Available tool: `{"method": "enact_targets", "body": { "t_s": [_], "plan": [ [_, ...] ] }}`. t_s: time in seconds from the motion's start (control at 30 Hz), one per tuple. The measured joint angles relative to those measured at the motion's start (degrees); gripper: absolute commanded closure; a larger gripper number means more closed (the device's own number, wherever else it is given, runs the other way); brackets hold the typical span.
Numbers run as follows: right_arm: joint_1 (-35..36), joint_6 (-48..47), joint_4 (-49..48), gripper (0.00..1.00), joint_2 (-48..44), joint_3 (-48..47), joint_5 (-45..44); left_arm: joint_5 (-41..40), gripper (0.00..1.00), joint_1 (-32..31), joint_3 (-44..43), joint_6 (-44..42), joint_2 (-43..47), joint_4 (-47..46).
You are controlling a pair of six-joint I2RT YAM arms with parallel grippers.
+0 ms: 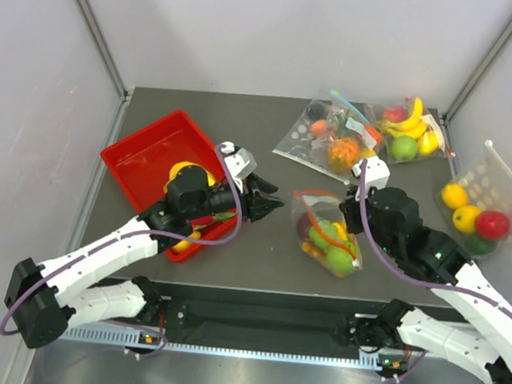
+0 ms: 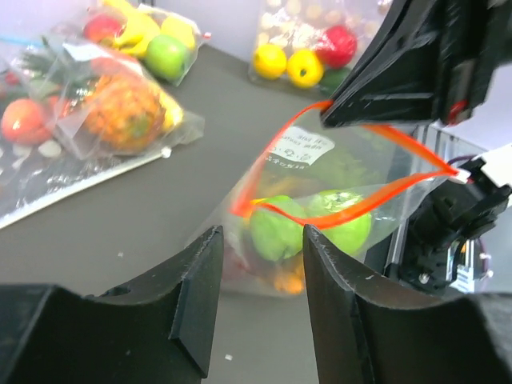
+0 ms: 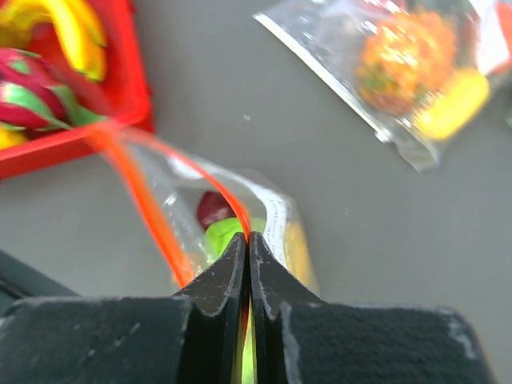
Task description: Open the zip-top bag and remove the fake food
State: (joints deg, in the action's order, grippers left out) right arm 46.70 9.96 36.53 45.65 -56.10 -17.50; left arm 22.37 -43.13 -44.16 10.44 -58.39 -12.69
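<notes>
Two black fingers of the right gripper (image 3: 250, 240) are squeezed tight together, and the orange-red zip strip (image 3: 142, 200) runs right in between them, so it is pinching one lip of the zip-top bag (image 3: 272, 214). The bag hangs down below that pinch and is in the air above the dark table (image 2: 160, 192), with its mouth pulled into a wide loop. The left gripper (image 2: 258, 240) holds nothing. Its fingers stand apart and point at that mouth, with the bag just ahead of them and not touching. Past the strip sits the fake food (image 2: 320, 228), with two green apples in front and some orange bits under them. I think a few things could go wrong. The pinch is on thin, slippery plastic, so a push from the left fingers might pull the lip free and let the mouth flop shut. The lower part of the strip lies across in front of the apples, so the fingers could catch it and shove the whole bag away. The apples are round and smooth and might pop out of a grab and roll. The right gripper sits just above the mouth, so the two could bump. The red tray (image 1: 141, 158) is close behind the left gripper when it backs out.
</notes>
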Motion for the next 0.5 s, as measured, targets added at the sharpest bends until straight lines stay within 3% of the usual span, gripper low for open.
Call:
{"method": "enact_targets", "body": {
  "t_s": [0.23, 0.5],
  "plan": [
    [-0.02, 2.51, 2.16, 1.0, 2.16, -1.03, -8.9, -1.73, 0.5, -5.38, 0.24, 4.74, -2.8, -4.55],
    [0.33, 5.22, 1.22, 1.0, 2.38, -0.87, -10.05, -5.84, 0.41, -10.16, 2.95, 16.68, -10.78, -13.53]
  ]
}}
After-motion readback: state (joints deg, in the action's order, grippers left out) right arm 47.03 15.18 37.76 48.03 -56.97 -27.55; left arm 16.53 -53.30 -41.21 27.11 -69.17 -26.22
